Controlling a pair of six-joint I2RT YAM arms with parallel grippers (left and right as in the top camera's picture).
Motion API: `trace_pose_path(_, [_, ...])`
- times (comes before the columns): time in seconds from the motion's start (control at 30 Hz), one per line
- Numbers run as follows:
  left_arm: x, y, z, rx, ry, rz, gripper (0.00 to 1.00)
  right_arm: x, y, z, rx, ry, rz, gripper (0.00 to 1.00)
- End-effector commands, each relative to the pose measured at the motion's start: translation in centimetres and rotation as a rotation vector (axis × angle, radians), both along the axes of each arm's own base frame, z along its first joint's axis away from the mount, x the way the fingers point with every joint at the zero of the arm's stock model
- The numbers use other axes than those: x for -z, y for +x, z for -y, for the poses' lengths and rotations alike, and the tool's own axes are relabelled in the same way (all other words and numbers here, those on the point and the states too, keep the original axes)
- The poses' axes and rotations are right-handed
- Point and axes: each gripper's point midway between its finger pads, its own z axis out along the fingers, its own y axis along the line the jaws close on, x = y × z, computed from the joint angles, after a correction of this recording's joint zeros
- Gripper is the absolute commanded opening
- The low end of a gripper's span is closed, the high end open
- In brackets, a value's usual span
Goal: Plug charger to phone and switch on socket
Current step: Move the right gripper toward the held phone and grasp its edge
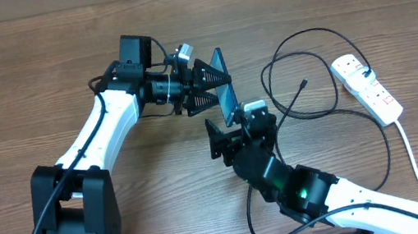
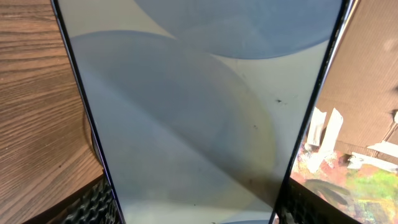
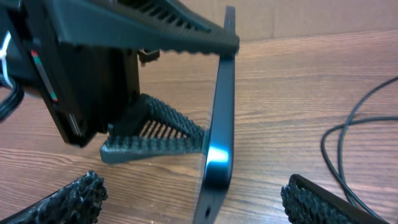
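Phone [image 1: 227, 89] edge-up (tilted), axis seemingly near-far

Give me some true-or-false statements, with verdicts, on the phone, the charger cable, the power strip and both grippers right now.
1. The left gripper clamps the slim blue-screened smartphone, which stands on edge. True.
2. The small black connector tip of the thin black charger cable is plugged into the phone. False: it lies free on the wooden table, apart from the phone.
3. The right gripper is shut on the cable. False: it is open and empty, with a finger on either side of the phone's end.
4. The white elongated power strip lies on the right arm's side. True.
5. The cable lies in loose loops between phone and strip. True.
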Motion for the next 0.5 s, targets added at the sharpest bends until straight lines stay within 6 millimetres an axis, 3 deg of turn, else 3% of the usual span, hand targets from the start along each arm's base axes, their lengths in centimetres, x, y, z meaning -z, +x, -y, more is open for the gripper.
trace_pose_path(0.0, [-2.7, -0.1, 0.0, 0.018, -0.055, 0.036, 0.59, 0.1, 0.4, -0.1, -0.043, -0.009, -0.007, 0.91])
trace_pose_path(0.27, [-2.7, -0.2, 0.0, 0.016, -0.055, 0.015, 0.58, 0.4, 1.5, -0.3, -0.035, 0.012, -0.005, 0.87])
trace_pose_path(0.47, [-2.7, -0.2, 0.0, 0.016, -0.055, 0.014, 0.59, 0.6, 2.1, -1.0, -0.034, 0.034, 0.014, 0.76])
